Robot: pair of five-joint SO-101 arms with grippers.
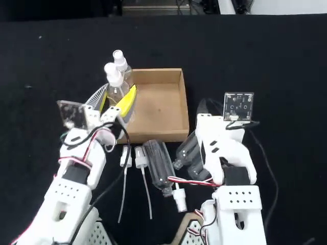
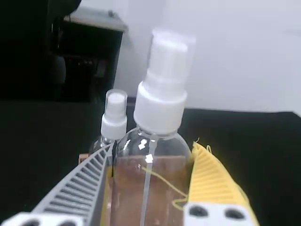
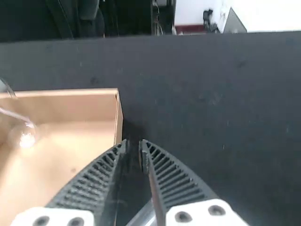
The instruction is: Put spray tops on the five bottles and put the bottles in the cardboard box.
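Capped bottle (image 2: 150, 176) is held upright at cardboard box (image 1: 163, 109) left edge, upper left of centre | left gripper (image 1: 115, 98) is clamped around it | second capped bottle (image 1: 120, 60) is seen just behind | right gripper (image 3: 132, 143) is nearly closed, beside the box's right wall

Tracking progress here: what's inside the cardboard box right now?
One capped bottle stands in the cardboard box's far left corner. The left end effector holds a second capped bottle beside it. Elsewhere its bare floor shows. The fingers hide whether that bottle's base touches down.
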